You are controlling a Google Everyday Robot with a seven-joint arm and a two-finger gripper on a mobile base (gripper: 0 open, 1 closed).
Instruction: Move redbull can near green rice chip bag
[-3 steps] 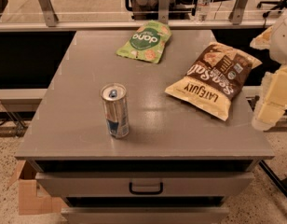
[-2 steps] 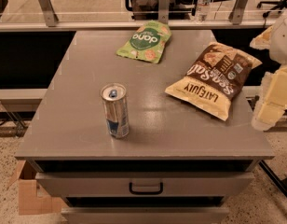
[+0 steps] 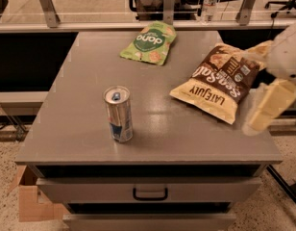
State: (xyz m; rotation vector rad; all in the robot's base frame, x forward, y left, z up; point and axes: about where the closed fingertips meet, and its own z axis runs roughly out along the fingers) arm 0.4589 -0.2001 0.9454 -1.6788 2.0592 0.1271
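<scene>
The redbull can (image 3: 118,113) stands upright on the grey table (image 3: 80,81), near its front left. The green rice chip bag (image 3: 149,42) lies flat at the table's far edge, well behind the can. My gripper (image 3: 265,107) hangs at the right edge of the view, by the table's right side, beside the brown-and-cream chip bag and far from the can. It holds nothing that I can see.
A larger brown-and-cream chip bag (image 3: 220,81) lies on the right half of the table. A drawer with a black handle (image 3: 150,194) is below the top. A cardboard box (image 3: 30,201) sits on the floor at the left. A railing (image 3: 138,25) runs behind the table.
My gripper has shifted slightly left and down toward the table's right edge. The can and both bags have not moved.
</scene>
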